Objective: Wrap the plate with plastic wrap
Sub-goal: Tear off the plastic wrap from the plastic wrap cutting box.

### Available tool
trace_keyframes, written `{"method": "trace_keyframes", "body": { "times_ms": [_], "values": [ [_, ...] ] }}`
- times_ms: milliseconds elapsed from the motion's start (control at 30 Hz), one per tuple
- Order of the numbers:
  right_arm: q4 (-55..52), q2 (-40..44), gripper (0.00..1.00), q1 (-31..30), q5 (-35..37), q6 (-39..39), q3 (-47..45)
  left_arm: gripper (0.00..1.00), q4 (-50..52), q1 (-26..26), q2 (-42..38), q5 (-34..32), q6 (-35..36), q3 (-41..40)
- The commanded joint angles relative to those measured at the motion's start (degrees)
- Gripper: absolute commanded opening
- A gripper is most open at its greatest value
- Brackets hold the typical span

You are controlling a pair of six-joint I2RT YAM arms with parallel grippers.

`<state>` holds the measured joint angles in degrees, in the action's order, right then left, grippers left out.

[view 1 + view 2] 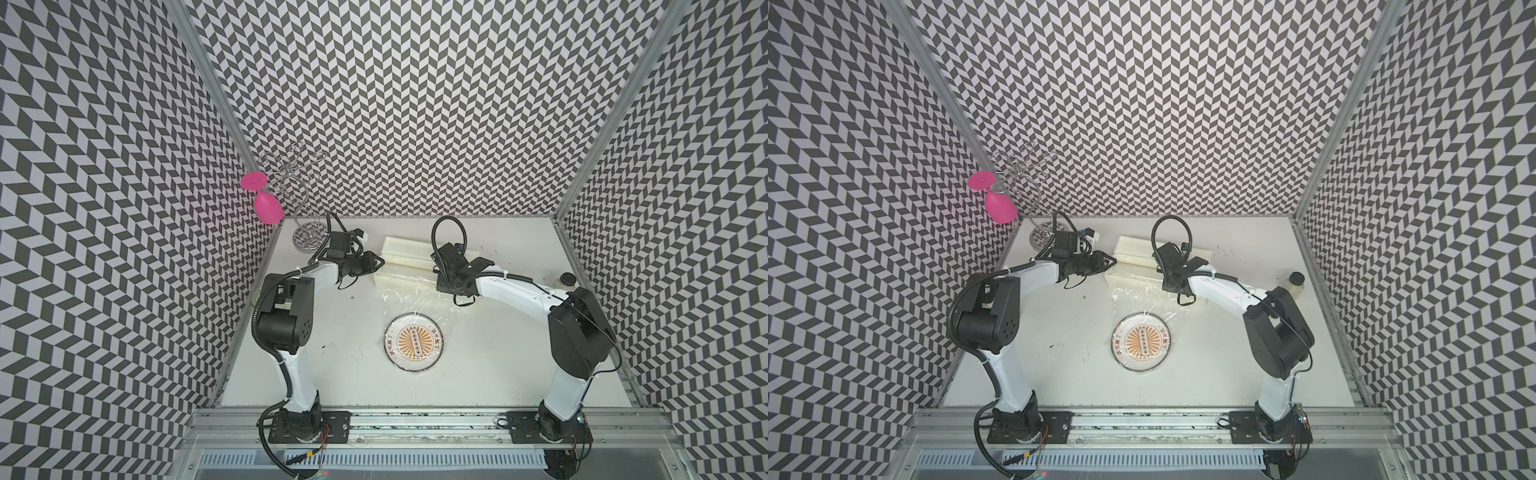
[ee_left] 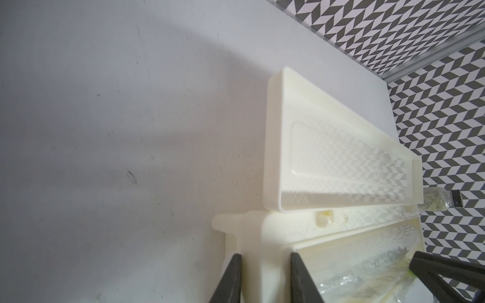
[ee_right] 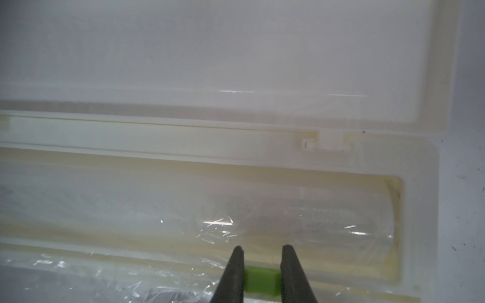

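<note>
The plate (image 1: 415,341) (image 1: 1142,341) lies flat at mid-table. Crinkly plastic wrap (image 1: 415,296) (image 3: 78,278) runs from the open cream dispenser box (image 1: 405,249) (image 2: 328,147) toward me and seems to lie over the plate. At the box's left end, my left gripper (image 2: 266,258) (image 1: 380,263) is shut on the box's end post. My right gripper (image 3: 262,250) points down at the box's front edge. Its fingers press both sides of the green tab (image 3: 261,282). The roll (image 3: 288,217) lies inside the box.
A wire rack (image 1: 308,239) holding a pink glass (image 1: 266,205) stands at the back left corner. A small bottle (image 1: 566,279) (image 2: 433,203) stands by the right wall. Patterned walls close in three sides.
</note>
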<state>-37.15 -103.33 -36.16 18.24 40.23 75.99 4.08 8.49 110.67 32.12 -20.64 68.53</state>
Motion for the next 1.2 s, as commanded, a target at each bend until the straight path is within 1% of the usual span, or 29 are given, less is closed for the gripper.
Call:
{"method": "trace_keyframes", "body": {
  "times_ms": [0,233,367,400,467,533,667,833,967,1167],
  "values": [
    [-7.2,1.5,0.17,3.0,4.0,-2.8,-4.6,0.00,10.4,-0.6,5.0,-8.1,0.7,-3.4],
    [-8.4,4.3,0.18,6.6,5.3,-6.3,-8.6,0.00,10.5,-0.9,5.1,-8.2,0.7,-3.2],
    [-9.5,4.6,0.21,7.7,5.5,-7.8,-8.5,0.00,10.5,-0.9,4.9,-8.4,0.8,-3.2],
    [-9.7,4.6,0.23,8.0,5.2,-8.0,-8.4,0.00,10.6,-0.9,4.9,-8.3,0.8,-3.2],
    [-9.2,5.1,0.31,8.2,4.1,-9.0,-8.3,0.00,10.5,-1.0,4.8,-8.4,0.9,-3.2],
    [-9.1,5.2,0.38,8.2,2.5,-9.8,-8.0,0.00,10.6,-0.9,5.0,-8.3,0.8,-3.2],
    [-8.9,5.9,0.47,8.4,0.3,-11.8,-7.0,0.00,10.4,-0.8,4.9,-8.2,0.8,-3.2],
    [-8.6,5.7,0.55,9.5,-2.6,-14.4,-7.0,0.00,10.5,-0.6,5.0,-8.4,0.9,-3.2],
    [-8.5,7.6,0.61,10.3,-2.9,-15.5,-8.2,0.00,10.5,-0.6,5.1,-8.5,0.9,-3.2],
    [-9.4,9.1,0.63,11.8,-3.3,-15.8,-8.2,0.00,10.5,-0.4,5.2,-8.5,0.9,-3.2]
  ]
}}
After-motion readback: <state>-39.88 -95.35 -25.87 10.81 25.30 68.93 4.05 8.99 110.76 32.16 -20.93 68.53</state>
